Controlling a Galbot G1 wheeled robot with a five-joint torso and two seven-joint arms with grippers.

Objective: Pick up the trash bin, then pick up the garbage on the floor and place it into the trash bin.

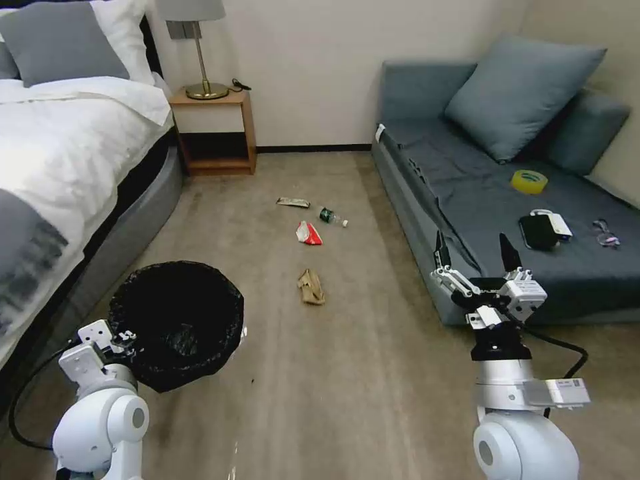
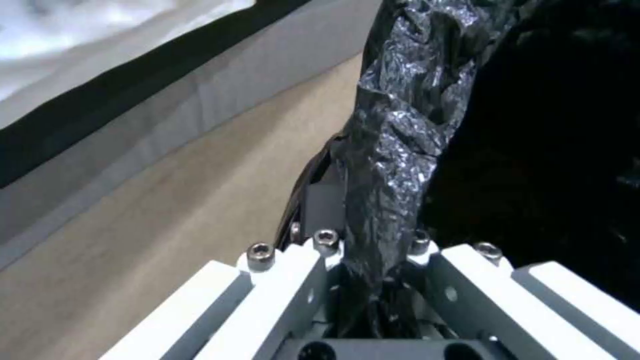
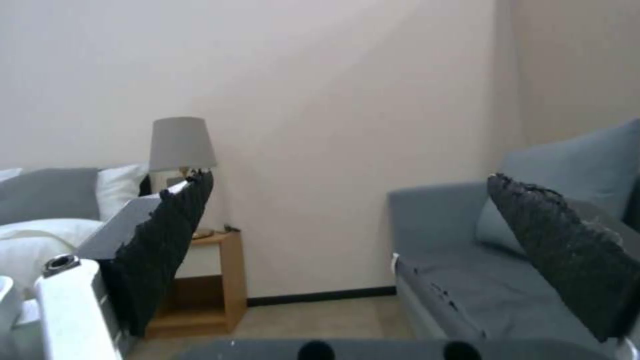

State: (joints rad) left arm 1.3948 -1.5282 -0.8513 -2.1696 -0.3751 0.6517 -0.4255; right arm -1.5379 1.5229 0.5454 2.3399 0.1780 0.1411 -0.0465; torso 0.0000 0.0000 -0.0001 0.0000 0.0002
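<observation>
The trash bin (image 1: 177,320), lined with a crinkly black bag, hangs at the lower left, and my left gripper (image 1: 123,341) is shut on its near rim. In the left wrist view the bag-covered rim of the trash bin (image 2: 393,150) is pinched between the fingers. The garbage lies on the carpet ahead: crumpled brown paper (image 1: 311,287), a red-and-white packet (image 1: 308,233), a small bottle with a green label (image 1: 331,216) and a flat silvery wrapper (image 1: 293,202). My right gripper (image 1: 477,250) stands open and empty at the lower right, held upright near the sofa's front edge.
A bed (image 1: 60,153) runs along the left and a grey sofa (image 1: 507,193) along the right. On the sofa lie a yellow tape roll (image 1: 529,181), a black device (image 1: 539,231) and glasses (image 1: 605,233). A nightstand (image 1: 215,130) with a lamp stands at the back wall.
</observation>
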